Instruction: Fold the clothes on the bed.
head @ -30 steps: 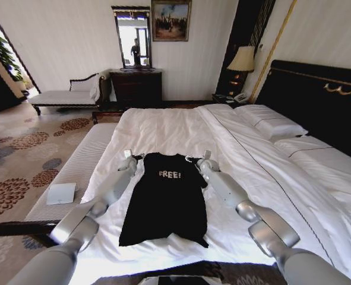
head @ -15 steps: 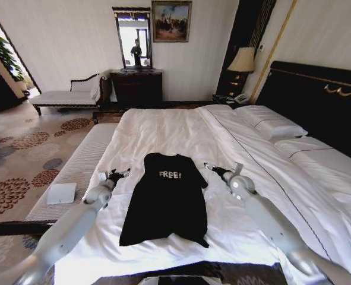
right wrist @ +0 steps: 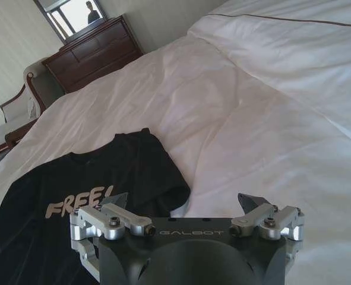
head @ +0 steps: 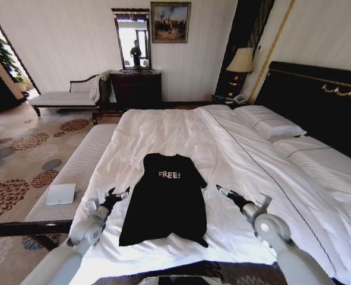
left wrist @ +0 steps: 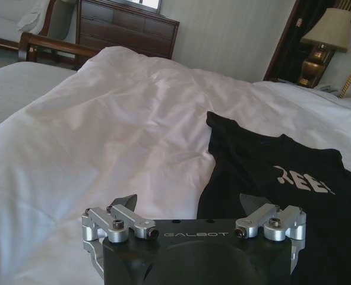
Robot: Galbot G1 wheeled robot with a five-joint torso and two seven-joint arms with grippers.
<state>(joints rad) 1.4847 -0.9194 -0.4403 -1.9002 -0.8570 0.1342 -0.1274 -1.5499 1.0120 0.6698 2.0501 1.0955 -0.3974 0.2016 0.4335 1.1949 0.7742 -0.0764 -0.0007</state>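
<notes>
The black T-shirt (head: 165, 199) is lying flat on the white bed (head: 163, 127), its long axis running from 12 o'clock (collar, toward the far wall) to 6 o'clock (hem, at the near edge of the mattress) in the head view. The right sleeve is sticking out from the body, and the outline is reading as a broad, unfolded T-shirt.

The left gripper (head: 117, 195) is hovering just beside the shirt's left edge, at about 9 o'clock from the shirt's middle, jaws spread wide and holding nothing. The right gripper (head: 225, 193) is sitting at about 3 o'clock, a little farther off the cloth, its jaws likewise wide and empty. The left one is judged the nearer of the two (only a thin strip of sheet is separating it from the fabric).

In each wrist view the shirt is lying ahead of the jaws and off to the inner side, not between them.

White lettering on the chest is reading "FREE!". "GALBOT" is printed on the body of the left gripper (left wrist: 194, 218) and of the right gripper (right wrist: 187, 217).
</notes>
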